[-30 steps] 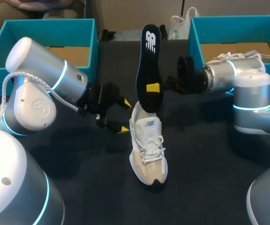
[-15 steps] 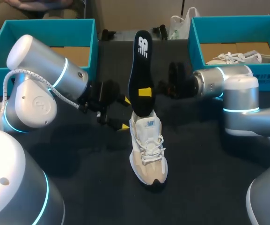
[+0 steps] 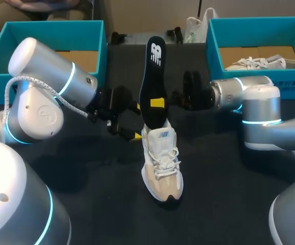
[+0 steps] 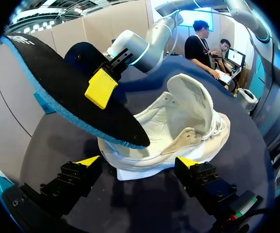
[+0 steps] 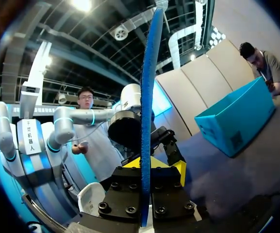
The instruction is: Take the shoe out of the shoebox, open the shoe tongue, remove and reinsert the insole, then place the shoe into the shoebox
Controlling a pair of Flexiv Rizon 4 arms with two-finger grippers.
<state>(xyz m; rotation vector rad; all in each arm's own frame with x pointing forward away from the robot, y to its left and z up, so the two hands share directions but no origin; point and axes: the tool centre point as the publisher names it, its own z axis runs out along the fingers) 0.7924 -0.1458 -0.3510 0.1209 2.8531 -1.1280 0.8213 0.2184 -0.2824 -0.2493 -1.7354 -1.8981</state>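
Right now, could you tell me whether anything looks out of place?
Only the insole: it is out of the shoe, pinched nearly upright by the right gripper, its lower end at the shoe's opening. Nothing looks spilled or damaged.

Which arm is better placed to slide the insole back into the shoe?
Right. The right gripper is shut on the insole, whose lower end sits at the opening of the shoe. The left gripper is open at the shoe's heel, likely better for steadying it.
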